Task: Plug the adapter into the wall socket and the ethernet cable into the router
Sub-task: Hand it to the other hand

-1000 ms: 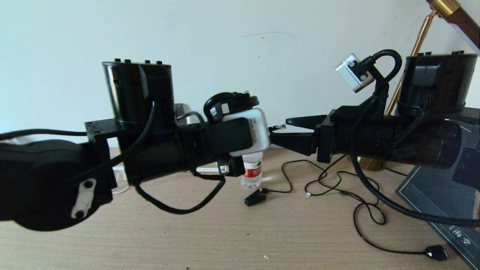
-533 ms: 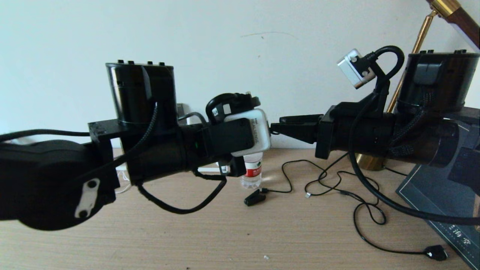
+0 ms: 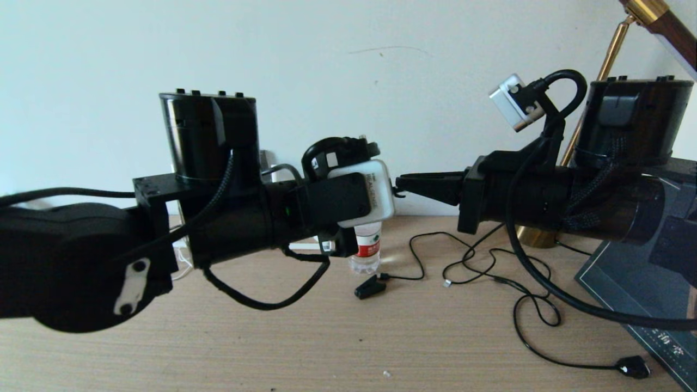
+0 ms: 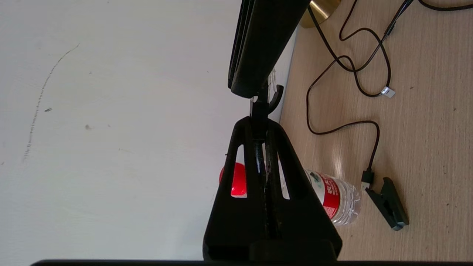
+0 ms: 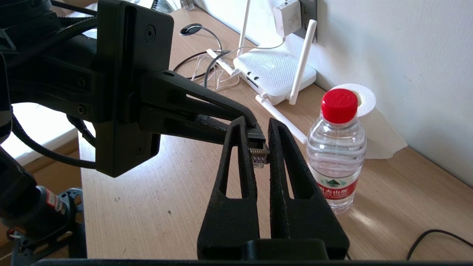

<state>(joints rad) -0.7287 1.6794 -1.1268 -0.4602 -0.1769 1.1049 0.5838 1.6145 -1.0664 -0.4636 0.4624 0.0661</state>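
Both arms reach level above the wooden desk (image 3: 381, 337) and meet tip to tip. The left gripper (image 5: 255, 127) is clamped on the ethernet cable's plug (image 5: 258, 151); the right gripper (image 5: 258, 133) pinches that plug's clear tip. Only the right wrist view shows the router (image 5: 275, 72) by the wall and the adapter (image 5: 288, 16) seated in the wall socket (image 5: 309, 11); it also shows a red-capped water bottle (image 5: 338, 147).

Matt wood-grain table (image 5: 155, 207); glossy white plastic router (image 5: 275, 72); clear plastic bottle (image 5: 336, 155).
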